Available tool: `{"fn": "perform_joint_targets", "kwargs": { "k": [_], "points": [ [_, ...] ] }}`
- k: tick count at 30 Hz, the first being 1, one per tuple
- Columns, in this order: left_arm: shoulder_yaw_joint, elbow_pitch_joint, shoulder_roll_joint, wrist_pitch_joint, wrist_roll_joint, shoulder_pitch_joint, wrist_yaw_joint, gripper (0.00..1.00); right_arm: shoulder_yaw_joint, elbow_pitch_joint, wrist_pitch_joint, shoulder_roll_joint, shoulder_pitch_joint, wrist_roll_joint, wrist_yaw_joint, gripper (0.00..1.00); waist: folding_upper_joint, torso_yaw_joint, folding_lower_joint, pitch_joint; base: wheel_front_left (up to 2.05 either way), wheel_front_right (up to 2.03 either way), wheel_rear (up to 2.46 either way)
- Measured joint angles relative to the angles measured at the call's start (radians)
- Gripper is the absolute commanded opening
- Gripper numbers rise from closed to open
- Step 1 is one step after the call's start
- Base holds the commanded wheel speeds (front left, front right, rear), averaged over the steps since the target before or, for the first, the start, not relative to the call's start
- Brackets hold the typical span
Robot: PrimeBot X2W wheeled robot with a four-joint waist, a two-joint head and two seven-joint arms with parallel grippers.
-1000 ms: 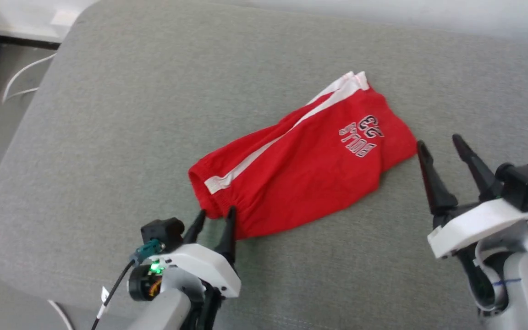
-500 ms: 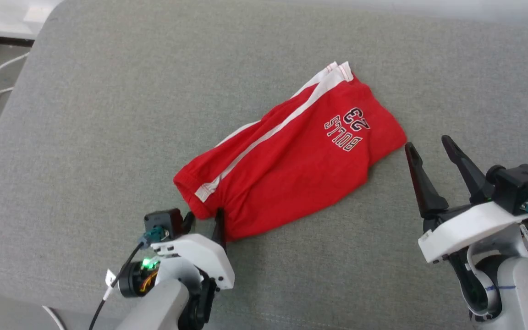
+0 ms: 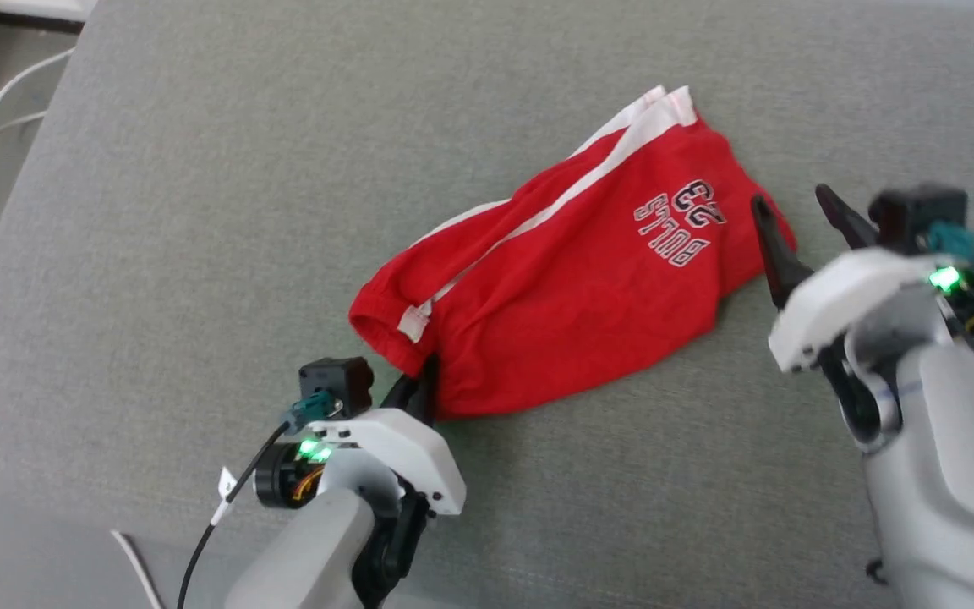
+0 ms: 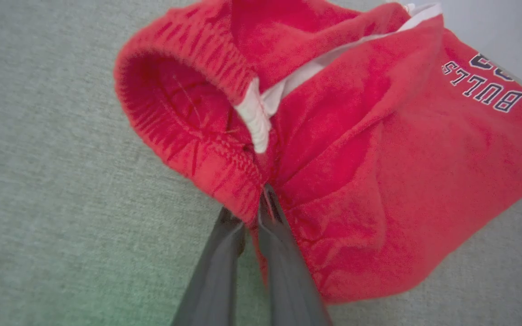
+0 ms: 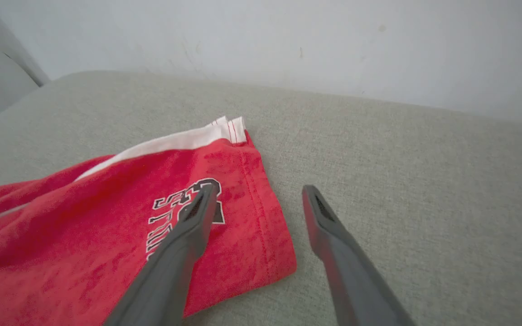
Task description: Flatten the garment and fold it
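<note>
One change; left tool (image 4: 255, 204) now pinches garment (image 4: 379, 158).

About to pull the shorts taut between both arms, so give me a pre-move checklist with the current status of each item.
1. Is the left gripper shut on the waistband of the garment: ok.
2. Does that pinch catch one layer or both: cannot tell.
3. Is the right gripper open: ok. Its fingers straddle the leg hem's edge, one over the print and one over the cushion.
4. Is the right gripper holding fabric: not ok, nothing is gripped yet.
5. Is the garment flat: not ok, the waistband gapes and the cloth is creased.
6. Is there bare cushion around the garment for spreading: ok.
</note>
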Motion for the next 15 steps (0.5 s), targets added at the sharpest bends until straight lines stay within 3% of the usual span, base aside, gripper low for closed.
{"fn": "perform_joint_targets", "kwargs": {
  "k": [6,14,15],
  "points": [
    [-0.007,-0.005,-0.016,-0.010,0.000,-0.017,-0.016,0.00,-0.028,0.207,0.083,0.008,-0.161,-0.017,0.000,1.00,0.0000,0.033,0.0000,0.030,0.00,0.00,0.00],
    [-0.012,-0.008,-0.036,-0.027,0.000,-0.039,-0.026,0.00,-0.040,0.363,0.318,0.008,-0.315,-0.042,0.000,1.00,0.0000,0.071,-0.0001,0.066,0.00,0.00,0.00],
    [-0.013,-0.008,-0.038,-0.028,0.000,-0.040,-0.027,0.00,-0.039,0.369,0.350,0.008,-0.328,-0.039,0.000,0.78,0.0000,0.074,0.0000,0.068,0.00,0.00,0.00]
  ]
}}
